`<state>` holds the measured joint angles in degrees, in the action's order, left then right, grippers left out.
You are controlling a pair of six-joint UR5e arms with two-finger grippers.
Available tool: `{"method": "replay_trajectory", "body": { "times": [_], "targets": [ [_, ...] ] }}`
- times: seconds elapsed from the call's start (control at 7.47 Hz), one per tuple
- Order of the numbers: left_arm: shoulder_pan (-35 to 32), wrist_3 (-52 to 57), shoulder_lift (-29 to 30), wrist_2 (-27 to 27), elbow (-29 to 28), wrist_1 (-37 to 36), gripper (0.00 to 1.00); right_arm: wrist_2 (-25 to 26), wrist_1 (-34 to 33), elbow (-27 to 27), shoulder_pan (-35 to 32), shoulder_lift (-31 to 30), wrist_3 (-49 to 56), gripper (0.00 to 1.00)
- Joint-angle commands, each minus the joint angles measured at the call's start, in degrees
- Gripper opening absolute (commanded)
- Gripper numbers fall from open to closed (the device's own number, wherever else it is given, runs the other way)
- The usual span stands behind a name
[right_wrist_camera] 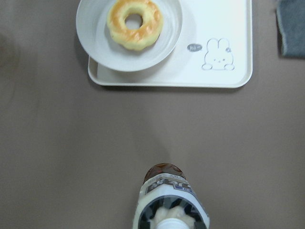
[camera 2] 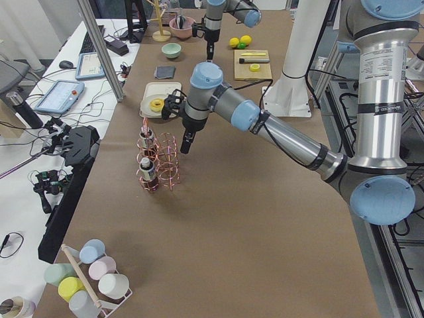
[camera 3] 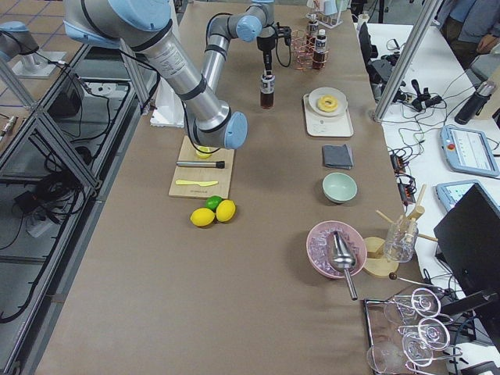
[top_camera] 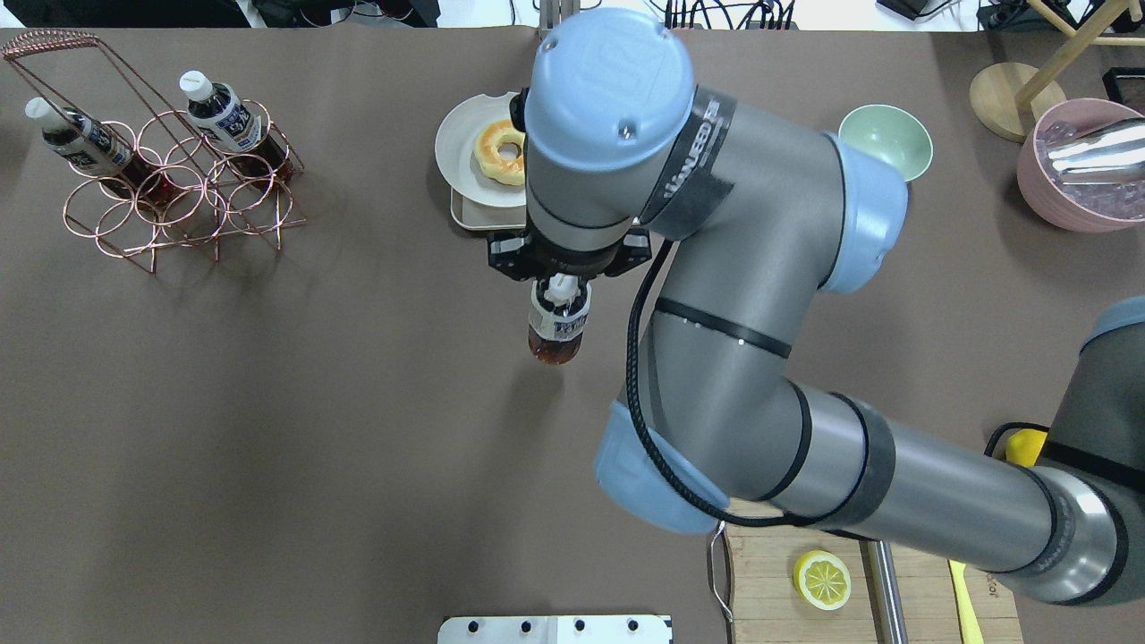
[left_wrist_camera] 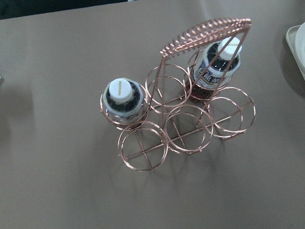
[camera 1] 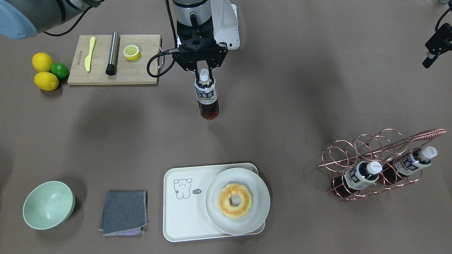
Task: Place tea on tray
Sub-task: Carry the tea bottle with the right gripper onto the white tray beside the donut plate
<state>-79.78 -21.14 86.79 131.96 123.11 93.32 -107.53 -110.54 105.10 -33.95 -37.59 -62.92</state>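
Brown tea: a clear bottle with a white cap and a blue-and-white label. It hangs upright from the right gripper over the middle of the table. Its base is clear of the table.
Right gripper: points straight down, its two fingers pinching the bottle at the neck, just below the cap.
Left gripper: hovers above the table close to the wire rack. Whether its jaws are spread or closed cannot be told.
Tray: seen from across the table, cream-white and lying flat at the near edge, well apart from the held bottle. A small line-drawn animal marks its left half.
Plate: round and white, on the right half of the tray, with its edge overhanging the rim.
Doughnut: glazed yellow, in the centre of the plate.
Wire rack: copper rings with a handle, near right. It holds two more bottles of the same kind, side by side.
Cutting board: wooden, far left. It carries a half lemon, a yellow knife and a metal cylinder.
Fruit: two lemons and a lime, touching one another just left of the board.
Bowl: pale green, near left.
Cloth: grey and folded, between the bowl and the tray.
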Motion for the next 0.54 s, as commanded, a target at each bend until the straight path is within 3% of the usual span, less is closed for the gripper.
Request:
{"method": "replay_trajectory", "body": {
  "times": [0.0,0.27,0.4],
  "targets": [
    [-5.45,2.06,-12.82,5.29,1.87,6.93,0.96,-4.95,4.42,-12.91,-10.59,4.42,8.07,0.0],
    [-6.53,2.86,-17.08,7.52,2.74,9.51,0.96,-9.17,18.72,-32.68,-16.48,9.1,11.47,0.0],
    [-6.61,2.77,-19.7,7.53,4.92,10.91,0.96,-9.1,21.05,-37.73,-17.63,9.2,15.07,0.0]
  ]
}}
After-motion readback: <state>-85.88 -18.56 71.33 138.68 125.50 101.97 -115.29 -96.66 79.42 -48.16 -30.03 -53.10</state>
